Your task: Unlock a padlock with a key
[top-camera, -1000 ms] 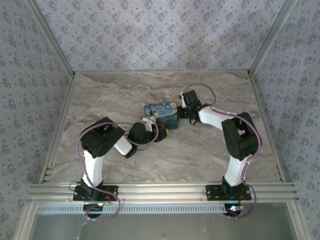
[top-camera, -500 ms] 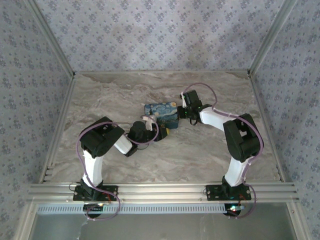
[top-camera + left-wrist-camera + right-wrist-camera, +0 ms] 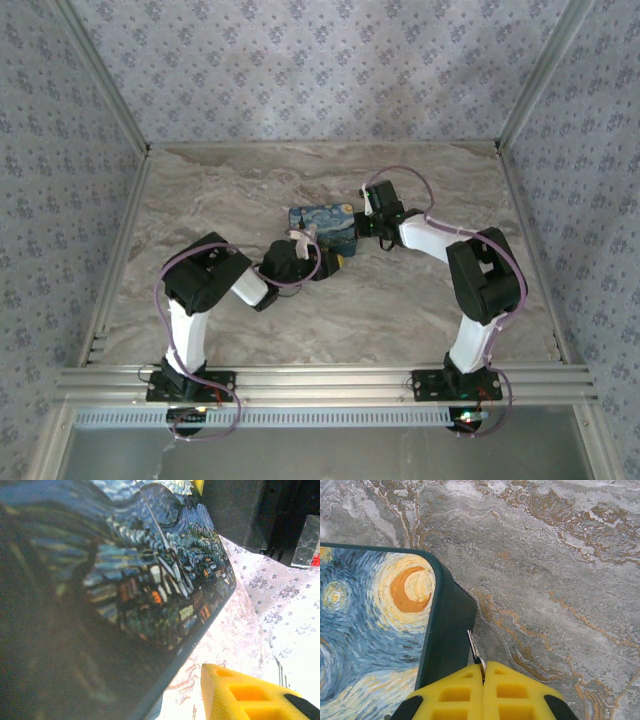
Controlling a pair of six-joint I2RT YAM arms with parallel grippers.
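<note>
The blue starry-night box (image 3: 325, 226) lies mid-table. My right gripper (image 3: 360, 232) sits at its right end, shut on a small silver key (image 3: 475, 650) whose blade pokes out beside the box's dark side wall (image 3: 447, 630). The yellow fingers (image 3: 455, 695) press together around the key's head. My left gripper (image 3: 330, 262) is low at the box's front corner. One yellow finger (image 3: 245, 695) stands apart from the box's edge (image 3: 125, 580), with bare marble between them; its other finger is hidden. The padlock is hidden.
The marble tabletop (image 3: 400, 300) is walled by patterned panels on three sides, with an aluminium rail (image 3: 320, 382) at the near edge. The right arm's dark wrist (image 3: 250, 510) looms just beyond the box in the left wrist view.
My left gripper has crept slightly right along the box's front and its jaws have widened. The right gripper and the box have barely moved.
</note>
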